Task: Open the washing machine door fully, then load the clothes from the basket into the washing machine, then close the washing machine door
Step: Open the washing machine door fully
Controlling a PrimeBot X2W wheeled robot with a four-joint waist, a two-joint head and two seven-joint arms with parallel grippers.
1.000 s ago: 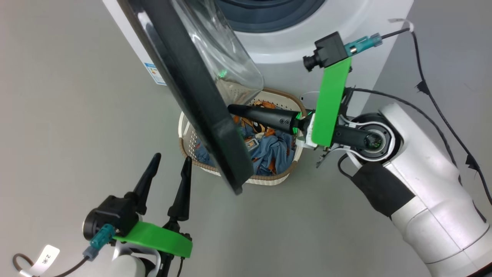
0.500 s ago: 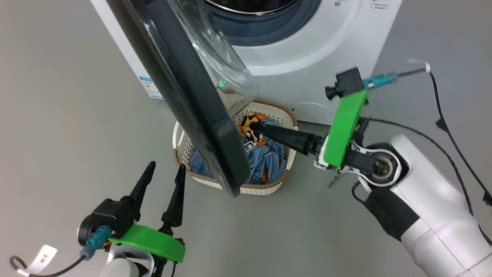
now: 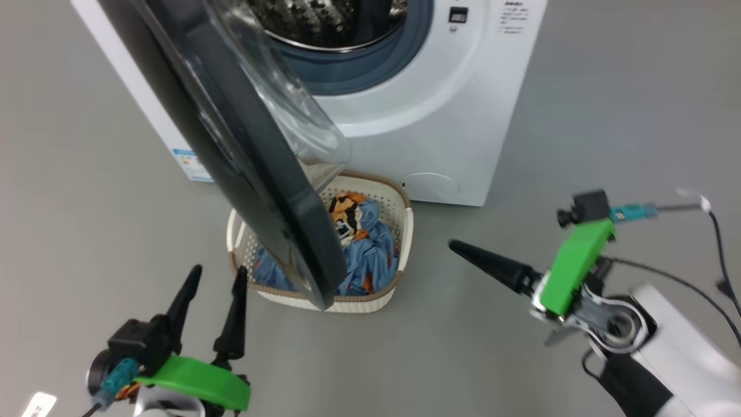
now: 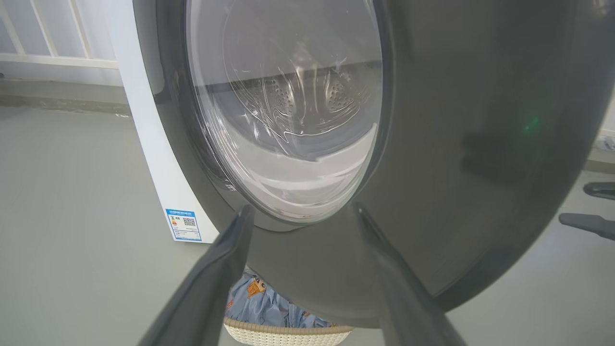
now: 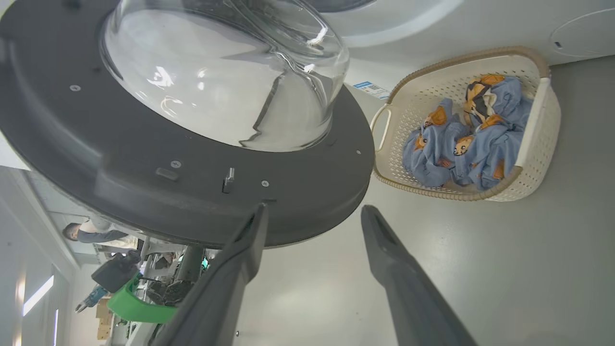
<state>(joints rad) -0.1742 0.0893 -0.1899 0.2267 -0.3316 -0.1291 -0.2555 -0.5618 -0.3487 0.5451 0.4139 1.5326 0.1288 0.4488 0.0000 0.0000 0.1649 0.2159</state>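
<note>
The washing machine (image 3: 457,110) stands at the top, its steel drum (image 3: 324,23) exposed. The washing machine door (image 3: 255,174) swings out toward me, black rim edge-on, and hangs over the basket (image 3: 405,231) on the floor. The clothes (image 3: 370,255), blue with orange animal faces, lie inside the basket. My right gripper (image 3: 454,248) hovers right of the basket, open and empty; in its wrist view the right gripper (image 5: 314,211) points at the door's lower rim (image 5: 192,202), with the basket (image 5: 538,120) and clothes (image 5: 461,149) beyond. My left gripper (image 3: 217,272) stands open left of the basket, facing the door's outer face (image 4: 480,144).
Grey floor lies all around the machine. A blue label (image 3: 188,162) sits on the washer's side and a round flap (image 3: 431,185) low on its front. Cables (image 3: 718,231) trail from the right arm. A person (image 5: 91,233) shows far off in the right wrist view.
My right gripper has opened and drawn back out of the basket to the right, empty. The clothes stay in the basket. The head camera has tilted up and turned right, showing more of the washer.
</note>
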